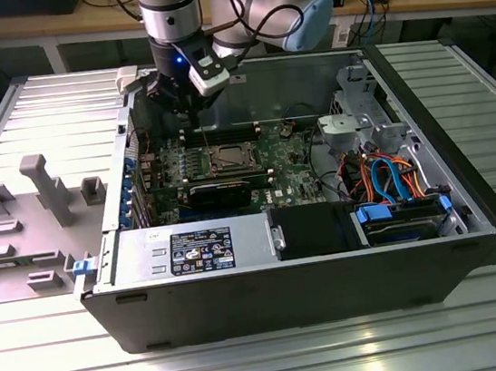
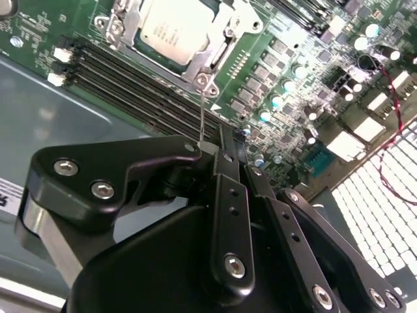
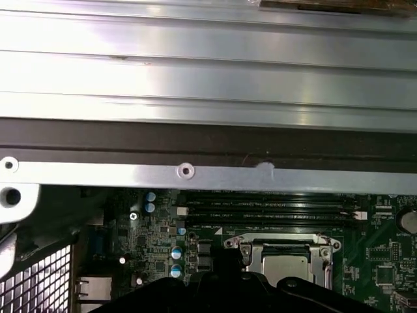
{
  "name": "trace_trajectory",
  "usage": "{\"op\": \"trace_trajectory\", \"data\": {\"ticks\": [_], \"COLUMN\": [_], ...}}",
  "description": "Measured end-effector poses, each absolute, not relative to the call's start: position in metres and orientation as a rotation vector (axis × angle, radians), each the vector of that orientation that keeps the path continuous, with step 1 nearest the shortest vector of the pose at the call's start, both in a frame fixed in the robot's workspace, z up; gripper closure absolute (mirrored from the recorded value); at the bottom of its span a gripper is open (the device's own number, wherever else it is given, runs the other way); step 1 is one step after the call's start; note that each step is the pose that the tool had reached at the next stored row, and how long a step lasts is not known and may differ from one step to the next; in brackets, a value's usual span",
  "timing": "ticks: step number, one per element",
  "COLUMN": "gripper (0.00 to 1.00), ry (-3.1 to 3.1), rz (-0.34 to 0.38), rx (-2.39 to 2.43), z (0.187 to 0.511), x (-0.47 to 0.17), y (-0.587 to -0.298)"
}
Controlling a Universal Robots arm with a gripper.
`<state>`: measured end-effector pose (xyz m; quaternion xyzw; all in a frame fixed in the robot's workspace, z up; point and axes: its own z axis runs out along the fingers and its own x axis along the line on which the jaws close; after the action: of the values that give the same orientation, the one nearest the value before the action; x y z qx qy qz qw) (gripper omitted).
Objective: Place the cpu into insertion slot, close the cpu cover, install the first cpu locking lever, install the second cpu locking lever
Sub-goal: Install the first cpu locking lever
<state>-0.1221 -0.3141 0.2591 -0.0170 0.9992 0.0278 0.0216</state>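
Observation:
The cpu (image 2: 171, 29) lies flat in the insertion slot (image 2: 120, 23) on the green motherboard, silvery top up. The cpu cover (image 2: 220, 57) is down around it as a silver frame. In the first wrist view the cpu (image 3: 287, 266) and the cpu cover (image 3: 251, 251) show in the same way. A thin wire locking lever (image 2: 202, 114) stands up from the socket's corner and reaches my fingertips. My gripper (image 2: 225, 147) hangs just beside the socket with its fingers together; whether the wire is pinched between them I cannot tell. In the exterior view my gripper (image 1: 185, 119) hovers to the left of the socket (image 1: 226, 158).
Long black memory slots (image 2: 130, 78) run beside the socket. The case's rear metal wall (image 3: 195, 173) is close behind. A drive cage with orange and blue cables (image 1: 393, 175) fills the exterior view's right, a power supply (image 1: 201, 246) lies in front, and a grey fixture tray (image 1: 32, 214) sits outside the case.

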Motion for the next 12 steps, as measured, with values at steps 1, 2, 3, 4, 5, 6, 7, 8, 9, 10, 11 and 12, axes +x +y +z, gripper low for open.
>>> {"op": "trace_trajectory", "data": {"ticks": [1,2,3,4,5,6,7,8,9,10,11,12], "gripper": [0.89,0.89,0.89,0.89,0.89,0.89,0.89,0.89,0.89,0.89,0.89,0.89], "ry": [3.097,3.097,3.097,3.097,3.097,3.097,3.098,3.098,3.098,3.098,3.098,3.098], "rz": [0.086,0.085,0.082,0.079,0.077,0.071,0.066,0.059,0.053,0.052,0.052,0.052], "rx": [-0.053,-0.053,-0.053,-0.053,-0.053,-0.053,-0.053,-0.053,-0.053,-0.053,-0.053,-0.053], "z": [0.259,0.259,0.259,0.259,0.259,0.259,0.259,0.259,0.259,0.259,0.259,0.259], "x": [-0.12,-0.117,-0.114,-0.112,-0.112,-0.111,-0.109,-0.107,-0.106,-0.106,-0.106,-0.106], "y": [-0.314,-0.314,-0.314,-0.314,-0.314,-0.314,-0.314,-0.314,-0.314,-0.314,-0.314,-0.314]}}
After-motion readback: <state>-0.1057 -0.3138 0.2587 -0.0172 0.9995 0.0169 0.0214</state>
